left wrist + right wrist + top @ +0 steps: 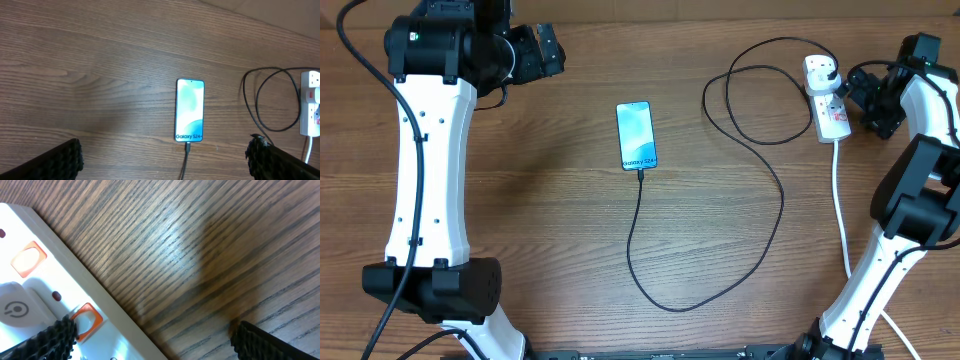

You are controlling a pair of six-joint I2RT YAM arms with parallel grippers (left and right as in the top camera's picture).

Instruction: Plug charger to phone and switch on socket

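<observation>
The phone [636, 136] lies flat in the middle of the table with its teal screen lit. It also shows in the left wrist view as the phone [189, 110]. The charger [775, 210] has its connector tip in the phone's bottom edge; the thin black cable loops down, right and up to a plug seated in the white socket [828, 110] at the far right. My left gripper [552, 50] hangs open at the back left, well away from the phone. My right gripper [155, 342] is open just right of the socket [60, 295], one finger [47, 342] over its edge beside an orange switch [85, 319].
The socket's thick white cord [840, 210] runs down the right side toward the right arm's base. The left arm's white links stand along the left edge. Bare wooden table [540, 200] lies between the phone and the left arm.
</observation>
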